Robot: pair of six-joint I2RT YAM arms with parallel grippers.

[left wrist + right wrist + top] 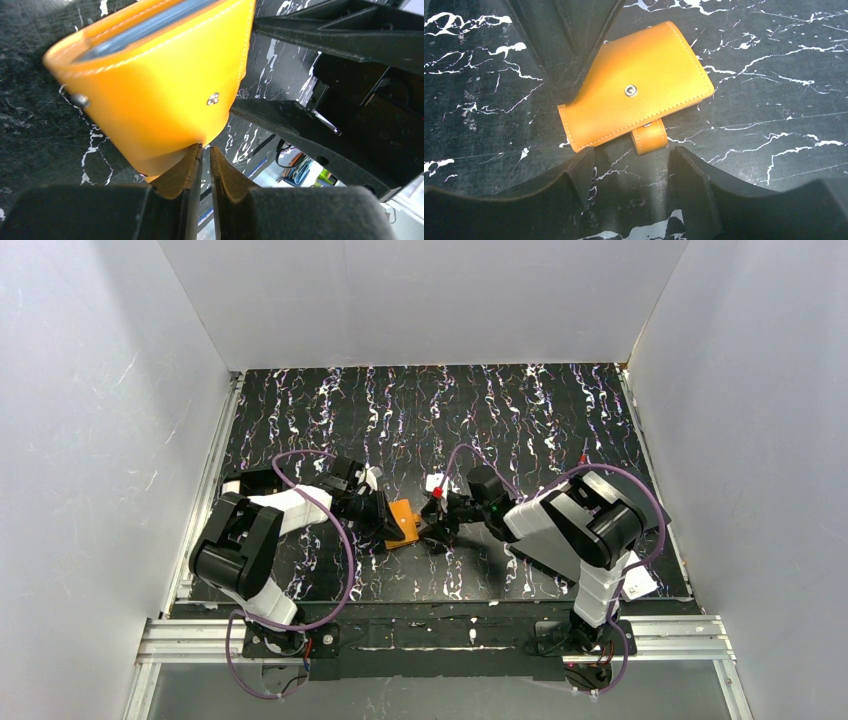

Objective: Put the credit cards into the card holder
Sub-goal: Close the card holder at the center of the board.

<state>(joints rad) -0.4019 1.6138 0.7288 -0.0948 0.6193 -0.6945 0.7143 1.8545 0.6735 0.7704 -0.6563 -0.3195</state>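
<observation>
**Slip risk: wallet held by a thin edge**

- Top view: the wallet (403,523) sits between the left gripper (378,512) and the right gripper (440,527), both close against it. No card can be made out.
- Left wrist view: the jaws are all but closed. The wallet's lower edge meets the fingertips and appears pinched, tilting up ahead of them.
- Right wrist view: the jaws are wide apart and hold nothing. The snap tab (649,139) lies just ahead of the gap, unfastened.
- Hazards: a tug on the tab could drag the wallet out of that shallow pinch, and the crowded fingers could collide.
</observation>
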